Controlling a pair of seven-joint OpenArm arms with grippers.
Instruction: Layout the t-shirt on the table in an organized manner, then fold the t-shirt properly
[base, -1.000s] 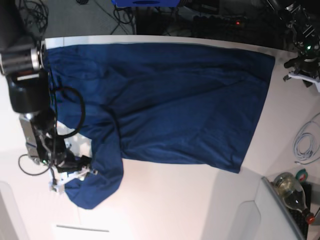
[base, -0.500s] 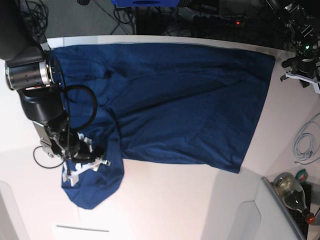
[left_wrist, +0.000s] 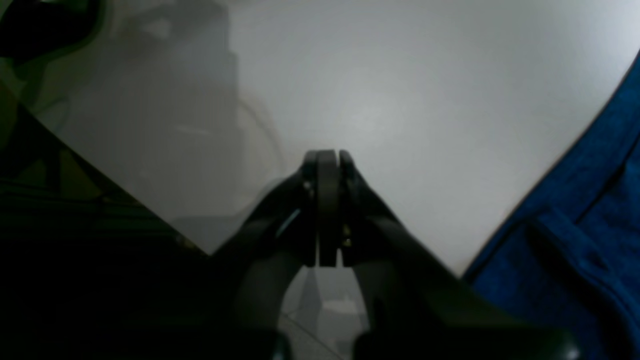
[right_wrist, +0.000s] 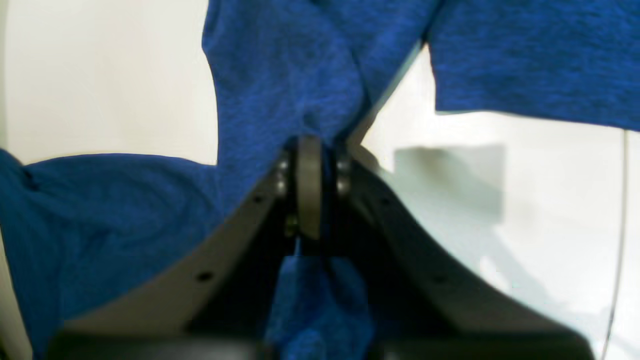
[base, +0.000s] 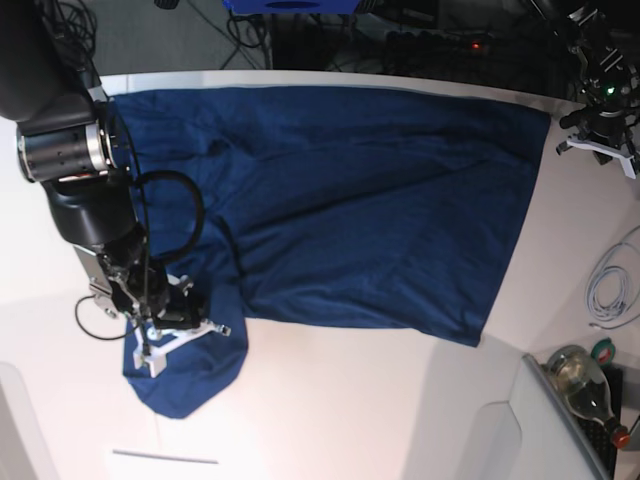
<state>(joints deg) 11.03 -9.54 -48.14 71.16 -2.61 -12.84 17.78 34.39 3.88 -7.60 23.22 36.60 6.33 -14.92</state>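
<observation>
The dark navy t-shirt (base: 370, 200) lies spread across the white table (base: 330, 410), with one sleeve hanging toward the near left. My right gripper (base: 212, 328) sits on that sleeve and is shut on it. In the right wrist view blue t-shirt cloth (right_wrist: 280, 75) is pinched in the right gripper (right_wrist: 310, 150) and bunches below the jaws. My left gripper (base: 598, 146) hovers at the far right corner, just off the shirt's hem. In its own view the left gripper (left_wrist: 327, 160) is shut on nothing above bare table (left_wrist: 400, 75), with the t-shirt edge (left_wrist: 575, 225) to its right.
A white cable (base: 610, 285) coils at the right edge. A glass bottle (base: 585, 385) lies at the lower right, beside a grey panel (base: 480, 440). Dark cables and equipment fill the floor beyond the far edge.
My right arm has shifted a little over the sleeve, and its gripper has gone from open to shut on the cloth. The left arm has barely shifted.
</observation>
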